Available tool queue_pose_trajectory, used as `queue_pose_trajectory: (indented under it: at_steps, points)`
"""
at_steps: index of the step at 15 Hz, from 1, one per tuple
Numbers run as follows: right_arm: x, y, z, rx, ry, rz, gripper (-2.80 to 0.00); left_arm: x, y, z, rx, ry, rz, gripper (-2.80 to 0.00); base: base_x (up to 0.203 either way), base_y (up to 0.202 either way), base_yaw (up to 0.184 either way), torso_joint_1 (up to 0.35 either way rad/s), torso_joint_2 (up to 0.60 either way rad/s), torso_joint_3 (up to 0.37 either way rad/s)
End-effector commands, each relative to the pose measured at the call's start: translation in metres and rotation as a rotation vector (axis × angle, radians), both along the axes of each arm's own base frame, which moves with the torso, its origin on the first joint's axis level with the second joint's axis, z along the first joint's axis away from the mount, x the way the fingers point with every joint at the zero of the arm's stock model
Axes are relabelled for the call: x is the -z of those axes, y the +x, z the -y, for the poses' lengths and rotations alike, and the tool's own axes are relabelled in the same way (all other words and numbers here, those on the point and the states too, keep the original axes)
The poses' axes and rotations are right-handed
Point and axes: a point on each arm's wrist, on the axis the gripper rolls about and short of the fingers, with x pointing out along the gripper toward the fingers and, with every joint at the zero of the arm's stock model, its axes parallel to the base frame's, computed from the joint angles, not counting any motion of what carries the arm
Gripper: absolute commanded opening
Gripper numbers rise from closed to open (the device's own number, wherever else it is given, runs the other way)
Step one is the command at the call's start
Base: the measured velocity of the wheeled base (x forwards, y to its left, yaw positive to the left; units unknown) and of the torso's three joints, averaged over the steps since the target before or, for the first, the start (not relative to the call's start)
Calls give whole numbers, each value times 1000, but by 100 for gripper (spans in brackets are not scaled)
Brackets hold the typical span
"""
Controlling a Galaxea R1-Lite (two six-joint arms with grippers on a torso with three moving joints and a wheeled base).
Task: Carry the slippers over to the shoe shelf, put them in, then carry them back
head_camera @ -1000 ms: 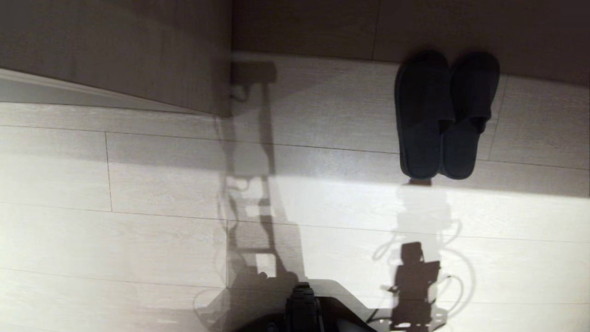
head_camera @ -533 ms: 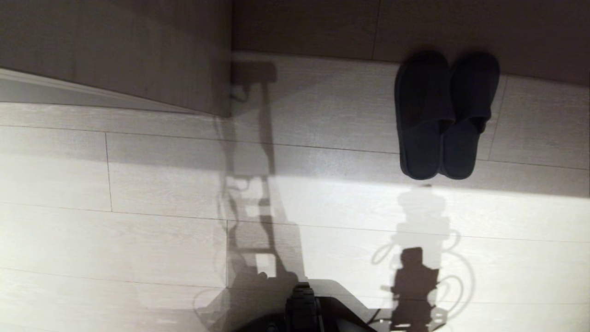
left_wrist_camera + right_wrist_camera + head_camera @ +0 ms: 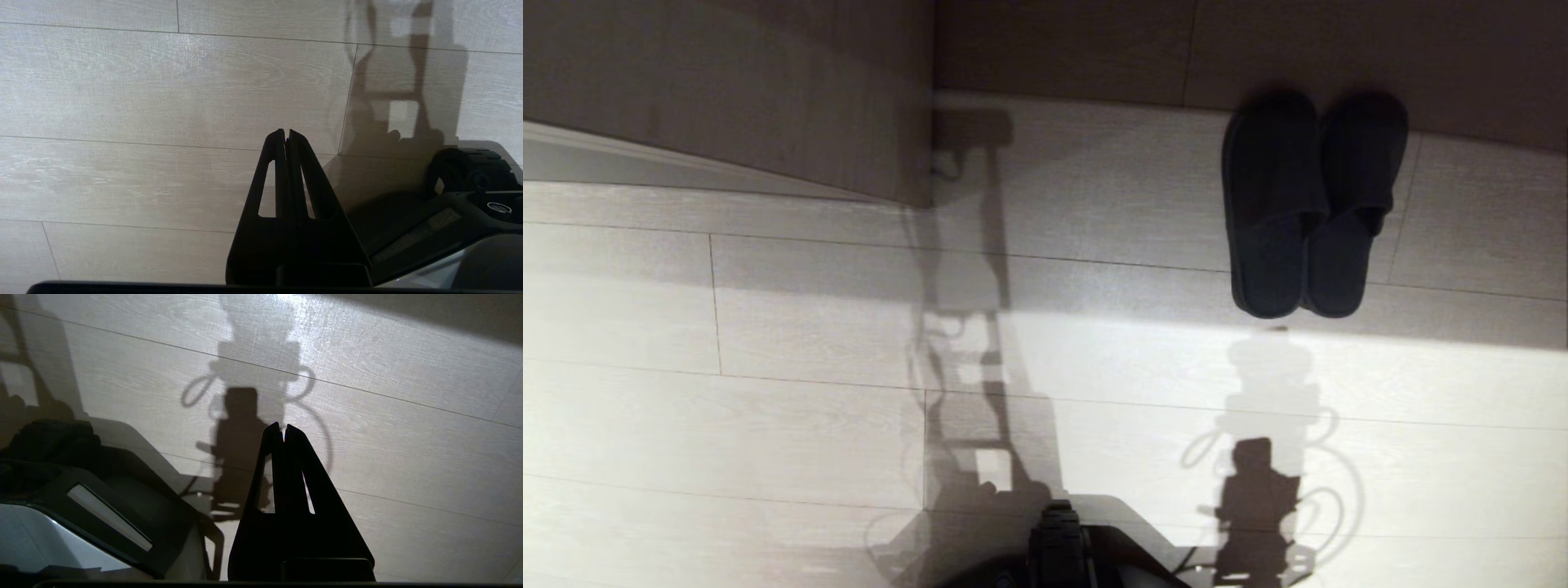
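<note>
The slippers [image 3: 1272, 196], a dark pair, lie side by side on the pale floor at the far right of the head view. Their toes point at the shaded panel behind them and their heels point toward me. Neither gripper is near them, and neither arm shows in the head view; only their shadows fall on the floor. In the left wrist view my left gripper [image 3: 284, 131] hangs shut over bare floor with nothing in it. My right gripper [image 3: 283, 426] is likewise shut and empty above the floor. I cannot make out the shoe shelf here.
A beige wood-grain panel [image 3: 727, 90] stands at the far left, its corner near the middle of the view. A darker panel [image 3: 1258, 49] runs along the back behind the slippers. My own dark base [image 3: 1062, 543] sits at the near edge. Plank floor [image 3: 768, 408] spreads between.
The right arm's shadow on the floor has drawn back a little from the slippers' heels toward me. The slippers have not moved.
</note>
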Motion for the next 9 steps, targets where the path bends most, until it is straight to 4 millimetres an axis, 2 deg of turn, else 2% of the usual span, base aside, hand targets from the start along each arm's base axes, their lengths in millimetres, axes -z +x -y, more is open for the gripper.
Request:
queue_pose_trajectory:
  at_steps: [1,9]
  points:
    - [0,0,0,0,-1,-6,-280,0,0,0,0,-2,2,-280,0,0,0,0,0,0]
    - [0,0,0,-1,1,-5,-280,0,0,0,-1,-5,1,-280,0,0,0,0,0,5]
